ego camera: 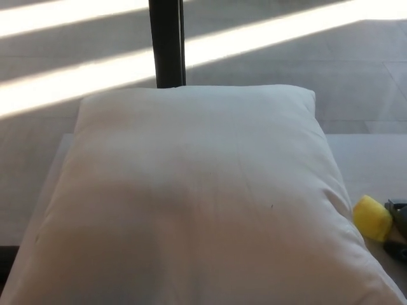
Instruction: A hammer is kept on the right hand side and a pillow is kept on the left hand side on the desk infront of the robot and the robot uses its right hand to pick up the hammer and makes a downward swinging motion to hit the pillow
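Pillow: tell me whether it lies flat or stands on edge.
Flat. The pillow lies broad face up on the desk, filling most of the view.

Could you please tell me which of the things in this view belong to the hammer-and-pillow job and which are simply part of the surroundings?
Belonging to the job:
- white pillow, filling most of the desk
- yellow hammer head at the pillow's right edge
- right robot hand, a dark part at the picture's edge beside the hammer head

Just surroundings:
- black post behind the pillow
- sunlit floor
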### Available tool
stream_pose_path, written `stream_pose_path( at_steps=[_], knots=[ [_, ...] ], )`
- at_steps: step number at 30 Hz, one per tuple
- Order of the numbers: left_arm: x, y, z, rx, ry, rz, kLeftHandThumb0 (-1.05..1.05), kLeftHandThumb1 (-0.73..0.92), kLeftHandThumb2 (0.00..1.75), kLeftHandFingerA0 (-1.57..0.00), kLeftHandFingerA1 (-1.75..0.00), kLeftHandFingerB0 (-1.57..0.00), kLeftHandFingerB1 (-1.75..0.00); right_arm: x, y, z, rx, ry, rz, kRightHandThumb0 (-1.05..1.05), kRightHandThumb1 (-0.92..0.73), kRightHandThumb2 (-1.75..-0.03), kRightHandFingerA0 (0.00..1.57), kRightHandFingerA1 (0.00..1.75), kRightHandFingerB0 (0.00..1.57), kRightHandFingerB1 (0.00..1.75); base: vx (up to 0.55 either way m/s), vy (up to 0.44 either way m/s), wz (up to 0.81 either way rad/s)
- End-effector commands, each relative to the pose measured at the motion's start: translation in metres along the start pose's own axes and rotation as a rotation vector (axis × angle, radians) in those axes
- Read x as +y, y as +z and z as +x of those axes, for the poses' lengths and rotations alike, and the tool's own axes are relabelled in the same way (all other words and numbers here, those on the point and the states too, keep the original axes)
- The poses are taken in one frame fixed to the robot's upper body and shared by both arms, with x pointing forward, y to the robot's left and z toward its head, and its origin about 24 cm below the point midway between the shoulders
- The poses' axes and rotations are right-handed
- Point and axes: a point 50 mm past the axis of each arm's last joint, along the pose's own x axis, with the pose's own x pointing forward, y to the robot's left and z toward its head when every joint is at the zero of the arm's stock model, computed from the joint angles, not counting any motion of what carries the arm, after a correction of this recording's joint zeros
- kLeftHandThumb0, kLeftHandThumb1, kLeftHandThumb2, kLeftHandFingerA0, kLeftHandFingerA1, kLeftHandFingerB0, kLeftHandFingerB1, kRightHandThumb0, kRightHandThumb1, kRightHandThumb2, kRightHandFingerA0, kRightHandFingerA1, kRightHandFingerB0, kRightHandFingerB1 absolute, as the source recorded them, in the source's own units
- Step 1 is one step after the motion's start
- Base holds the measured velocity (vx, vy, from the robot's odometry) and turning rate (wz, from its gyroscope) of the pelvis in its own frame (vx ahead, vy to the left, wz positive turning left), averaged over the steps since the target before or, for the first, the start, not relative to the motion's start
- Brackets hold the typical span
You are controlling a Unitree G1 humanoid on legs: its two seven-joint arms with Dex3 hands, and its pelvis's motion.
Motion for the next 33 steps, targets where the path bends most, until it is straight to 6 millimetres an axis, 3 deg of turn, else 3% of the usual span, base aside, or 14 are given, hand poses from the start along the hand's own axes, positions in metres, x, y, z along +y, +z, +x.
stream_pose_path(
  at_steps=[1, 7, 8, 10, 11, 14, 19, 21, 22, 24, 27, 29, 30, 33],
  knots=[
    [0.004, -0.001, -0.002, -0.011, 0.005, 0.013, -0.64, 0.73, 0.62, -0.69, -0.58, -0.58, -0.49, 0.055, -0.01, -0.02, 0.009, 0.128, -0.072, -0.28, -0.7, -0.63, 0.74, 1.47, 0.68, 0.58, 0.0, 0.0, 0.0],
    [0.006, -0.003, -0.003, 0.0, 0.013, 0.01, -0.62, 0.74, 0.62, -0.71, -0.57, -0.6, -0.49, 0.051, -0.013, -0.018, 0.01, 0.104, -0.076, -0.33, -0.77, -0.66, 0.71, 1.56, 0.65, 0.61, 0.0, 0.0, 0.0],
    [0.006, -0.003, -0.003, 0.003, 0.021, 0.015, -0.61, 0.74, 0.62, -0.72, -0.57, -0.61, -0.49, 0.048, -0.014, -0.017, 0.023, 0.077, -0.086, -0.38, -0.86, -0.68, 0.73, 1.36, 0.65, 0.63, 0.0, 0.0, 0.0],
    [0.006, -0.002, -0.003, 0.002, 0.021, 0.016, -0.61, 0.74, 0.62, -0.72, -0.57, -0.61, -0.49, 0.048, -0.014, -0.017, 0.026, 0.073, -0.086, -0.38, -0.86, -0.68, 0.73, 1.36, 0.65, 0.63, 0.0, 0.0, 0.0],
    [0.006, -0.003, -0.003, 0.0, 0.011, 0.01, -0.62, 0.74, 0.62, -0.71, -0.58, -0.59, -0.49, 0.045, -0.015, -0.017, 0.022, 0.042, -0.034, -0.38, -0.87, -0.71, 0.75, 1.53, 0.47, 0.59, 0.0, 0.0, 0.0],
    [0.007, -0.004, -0.003, 0.005, 0.015, 0.01, -0.61, 0.74, 0.62, -0.72, -0.58, -0.61, -0.5, 0.039, -0.019, -0.018, -0.029, -0.012, -0.007, -0.37, -0.89, -0.66, 0.79, 1.57, 0.74, 0.99, 0.0, 0.0, 0.0],
    [0.008, -0.002, -0.003, 0.006, 0.016, 0.011, -0.6, 0.74, 0.62, -0.7, -0.57, -0.59, -0.49, 0.034, -0.022, -0.018, -0.076, -0.051, -0.021, -0.37, -0.85, -0.72, 0.79, 1.59, 0.79, 0.92, 0.0, 0.0, 0.0],
    [0.008, -0.002, -0.003, 0.007, 0.016, 0.019, -0.59, 0.75, 0.62, -0.7, -0.57, -0.59, -0.49, 0.032, -0.026, -0.018, -0.078, -0.056, 0.014, -0.35, -0.83, -0.7, 0.81, 1.67, 0.73, 1.2, 0.0, 0.0, 0.0],
    [0.008, -0.002, -0.003, 0.008, 0.014, 0.015, -0.59, 0.74, 0.62, -0.69, -0.56, -0.59, -0.49, 0.029, -0.029, -0.018, -0.076, -0.032, 0.032, -0.34, -0.82, -0.71, 0.81, 1.45, 0.79, 0.92, 0.0, 0.0, 0.0],
    [0.008, -0.003, -0.004, 0.004, 0.011, 0.011, -0.59, 0.74, 0.62, -0.69, -0.57, -0.59, -0.49, 0.028, -0.032, -0.018, -0.066, -0.039, 0.071, -0.33, -0.8, -0.71, 0.82, 1.51, 0.82, 1.04, 0.0, 0.0, 0.0],
    [0.01, -0.005, -0.005, 0.01, 0.016, 0.016, -0.6, 0.74, 0.62, -0.68, -0.57, -0.58, -0.49, 0.027, -0.037, -0.018, -0.009, -0.045, 0.233, -0.33, -0.75, -0.65, 0.86, 1.35, 0.79, 0.63, 0.0, 0.0, 0.0],
    [0.011, -0.007, -0.006, 0.015, 0.023, 0.021, -0.6, 0.75, 0.62, -0.7, -0.58, -0.59, -0.49, 0.02, -0.041, -0.016, 0.032, -0.046, 0.474, -0.29, -0.73, -0.72, 0.87, 1.36, 0.81, 0.79, 0.0, 0.0, 0.0],
    [0.011, -0.007, -0.006, 0.012, 0.016, 0.005, -0.59, 0.75, 0.62, -0.69, -0.59, -0.57, -0.5, 0.014, -0.047, -0.013, 0.106, -0.04, 0.677, -0.32, -0.72, -0.66, 0.77, 1.62, 0.71, 1.31, 0.0, 0.0, 0.0],
    [0.012, -0.007, -0.007, 0.013, 0.026, 0.017, -0.61, 0.75, 0.62, -0.71, -0.59, -0.62, -0.5, 0.007, -0.053, -0.012, 0.14, -0.053, 0.858, -0.21, -0.57, -1.02, 0.95, 1.75, 0.73, 1.45, 0.0, 0.0, 0.0]
  ],
)
